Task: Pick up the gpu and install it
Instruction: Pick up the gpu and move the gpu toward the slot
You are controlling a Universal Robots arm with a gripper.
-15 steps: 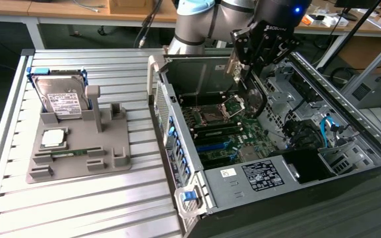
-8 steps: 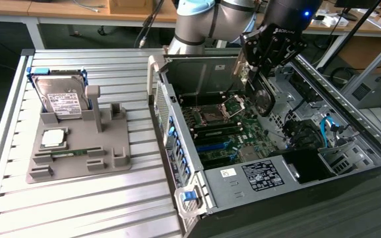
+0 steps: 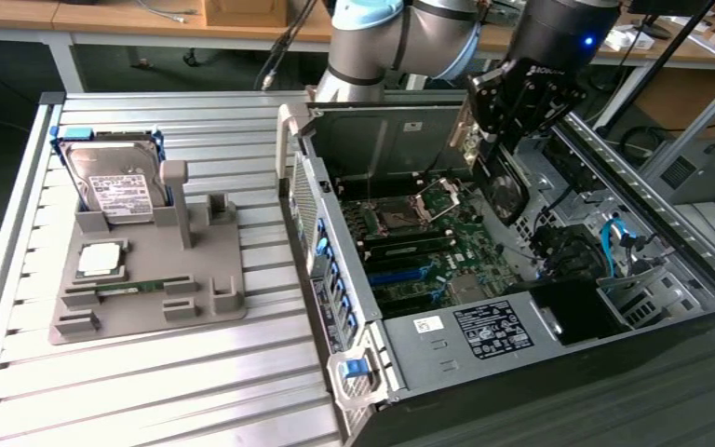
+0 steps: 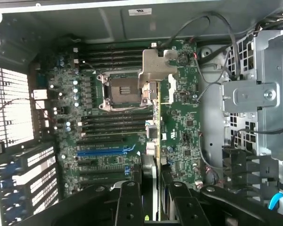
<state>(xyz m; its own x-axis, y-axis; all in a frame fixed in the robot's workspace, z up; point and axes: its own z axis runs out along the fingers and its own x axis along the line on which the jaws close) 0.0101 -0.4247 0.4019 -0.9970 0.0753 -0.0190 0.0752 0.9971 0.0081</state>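
Above the open case [image 3: 389,140], the hand [image 4: 151,194] grips the gpu [image 4: 157,70] edge-on, clear of the motherboard [image 4: 188,123].

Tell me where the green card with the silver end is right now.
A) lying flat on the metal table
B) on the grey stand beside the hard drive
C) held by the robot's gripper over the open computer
C: the gripper is shut on the gpu, holding it above the motherboard inside the computer case.
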